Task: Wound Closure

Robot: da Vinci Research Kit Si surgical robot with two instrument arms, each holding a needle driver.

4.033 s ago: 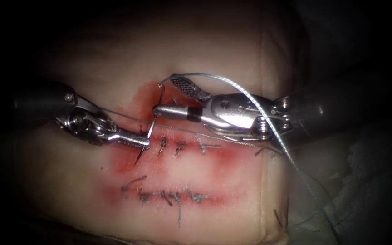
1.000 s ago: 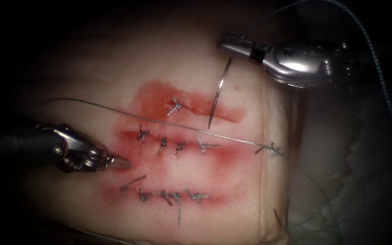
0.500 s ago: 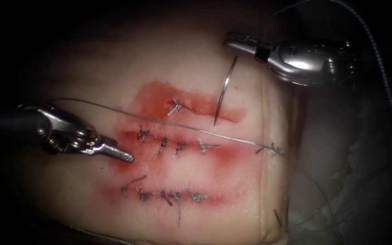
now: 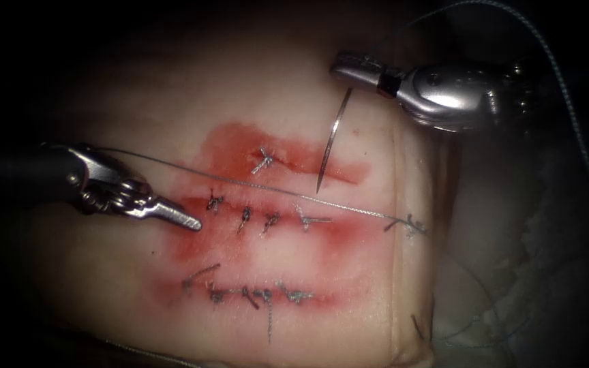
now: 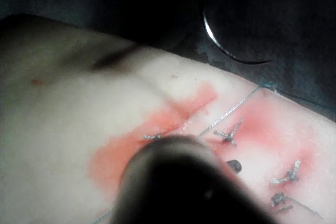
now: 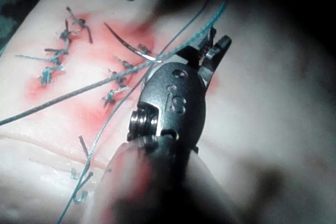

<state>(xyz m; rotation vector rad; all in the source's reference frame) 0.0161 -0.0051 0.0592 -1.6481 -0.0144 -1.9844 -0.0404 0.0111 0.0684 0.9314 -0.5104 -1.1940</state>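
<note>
The needle (image 4: 332, 140) hangs clear of the tissue (image 4: 138, 286), above and right of the stitched cut (image 4: 267, 221), its point aimed down at the red fluid (image 4: 233, 146). The right tool (image 4: 352, 68) clamps the needle at its blunt end, jaws closed on it. The thread (image 4: 294, 197) lies across the tissue above the stitches (image 4: 243, 218). The left tool (image 4: 189, 223) sits left of the cut, jaws apart and holding nothing, its tip just beside the leftmost stitch
</note>
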